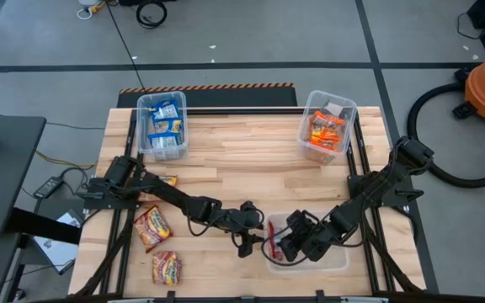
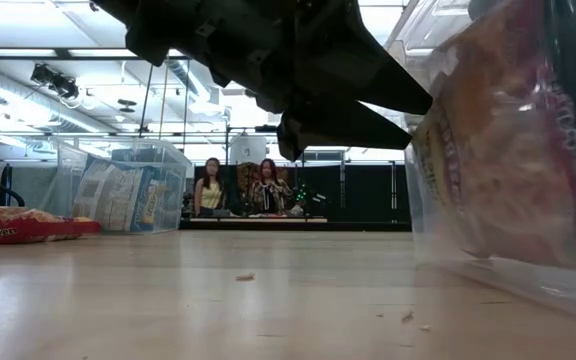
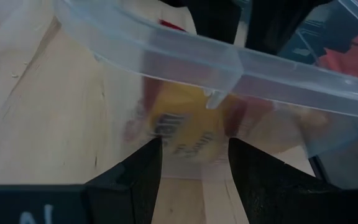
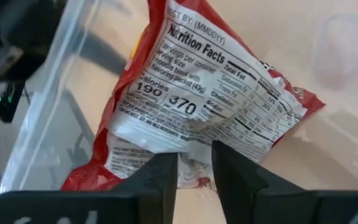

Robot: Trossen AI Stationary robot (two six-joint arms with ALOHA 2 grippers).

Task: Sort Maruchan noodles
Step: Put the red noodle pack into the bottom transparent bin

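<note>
High view: your wooden butcher-block table [image 1: 242, 160] carries three clear plastic bins. The far-left bin [image 1: 162, 126] holds blue-and-yellow packets [image 1: 165, 128], the far-right bin [image 1: 327, 126] holds orange packets [image 1: 327, 133], and the near bin [image 1: 310, 257] sits at the front edge, right of centre.

Right gripper: you have the right gripper [image 4: 194, 171] down inside the near bin. Its two dark fingers [image 4: 160, 177] are opening, still a narrow gap apart, and letting go of the lower edge of a red packet with a white nutrition-facts back [image 4: 210, 106].

Packet vs. right gripper: the red packet stands up from the fingers, label side to the wrist camera, leaning along the bin's clear wall.

Left gripper: your left gripper [image 3: 194, 168] is just outside the near bin's left wall, above the table. Its fingers [image 3: 135, 177] are spread apart with nothing between them. Through the clear wall ahead you see a blurred yellow-and-red packet.

Loose packets: three orange-red packets lie on the table's front-left area [image 1: 151, 227], [image 1: 166, 268], [image 1: 165, 180], well apart from both grippers.

Low view: one red packet [image 2: 13, 225] lies flat at the left. Two people [image 2: 238, 188] sit in the room beyond.
</note>
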